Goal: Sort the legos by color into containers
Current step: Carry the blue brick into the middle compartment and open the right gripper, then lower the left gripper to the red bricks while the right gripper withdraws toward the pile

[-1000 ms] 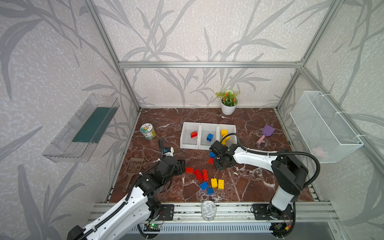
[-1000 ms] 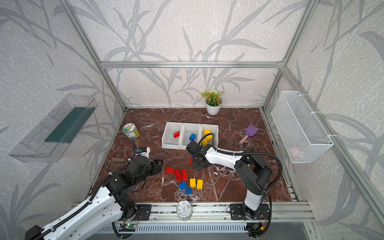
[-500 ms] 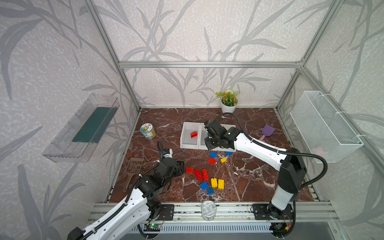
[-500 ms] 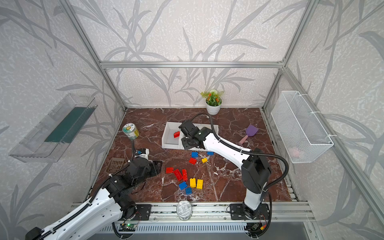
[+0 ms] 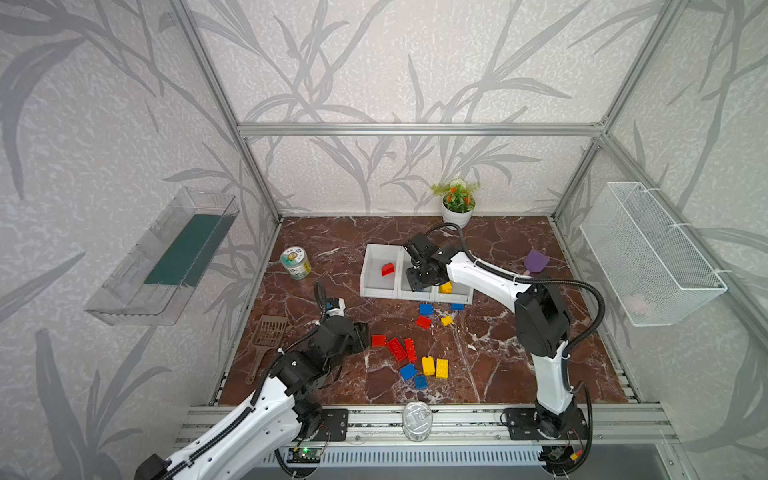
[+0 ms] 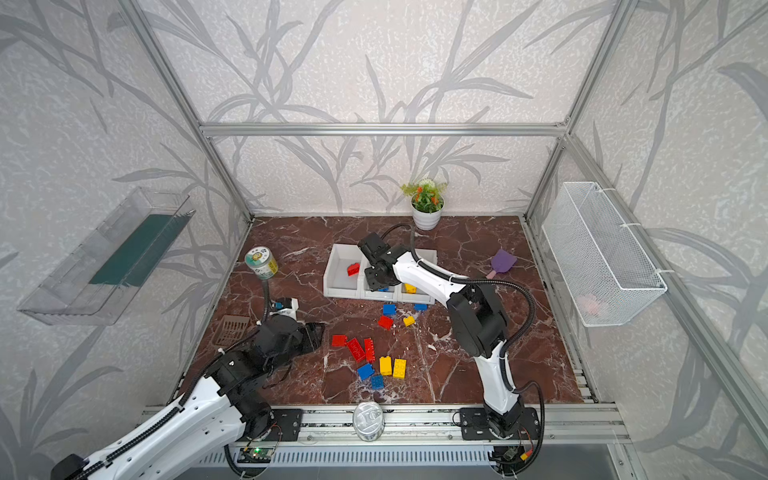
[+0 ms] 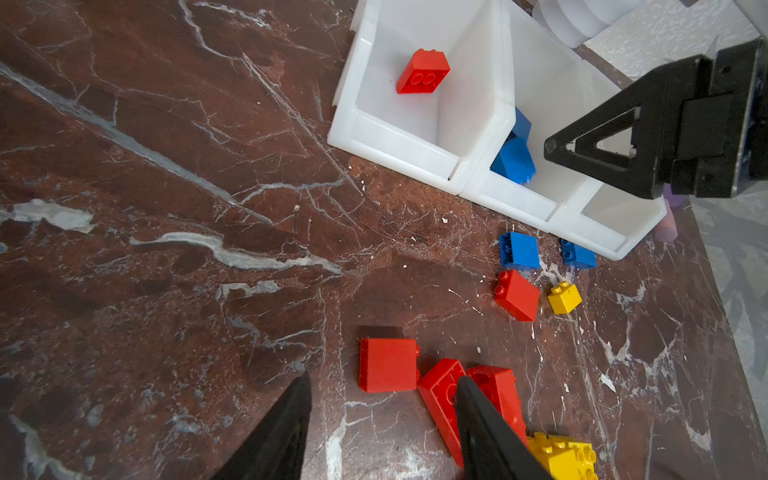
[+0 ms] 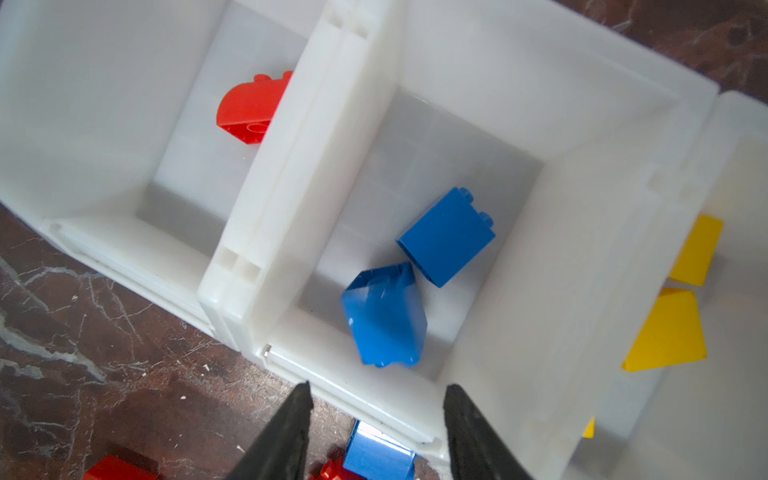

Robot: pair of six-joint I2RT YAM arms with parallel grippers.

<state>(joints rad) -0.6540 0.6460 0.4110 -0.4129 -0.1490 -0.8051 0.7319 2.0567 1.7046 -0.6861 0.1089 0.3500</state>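
Note:
The containers [image 5: 376, 291] are three joined white bins at mid-floor. The left one holds a red lego [image 8: 249, 110]; the right one holds yellow ones [image 8: 665, 332]. My right gripper [image 8: 378, 390] hangs open and empty over the middle bin's front, where two blue legos [image 8: 446, 235] [image 8: 384, 316] lie. In both top views its head [image 5: 419, 282] hides them. My left gripper [image 7: 384, 380] is open low over the floor, its tips beside a red square lego [image 7: 386, 361] and two long red ones [image 7: 440, 395]. Several loose legos [image 5: 428, 365] lie in front of the bins.
A tin can [image 5: 295, 262] and a brown scoop [image 5: 268, 336] are at the left, a purple scoop [image 5: 536, 262] at the right, a potted plant [image 5: 457, 203] at the back. A metal can [image 5: 417, 419] sits on the front rail. A wire basket [image 5: 648, 253] and a clear tray [image 5: 166, 257] hang on the walls.
My right gripper rose from the floor to the middle bin and opened, and a blue lego now lies in that bin. The left arm has not moved.

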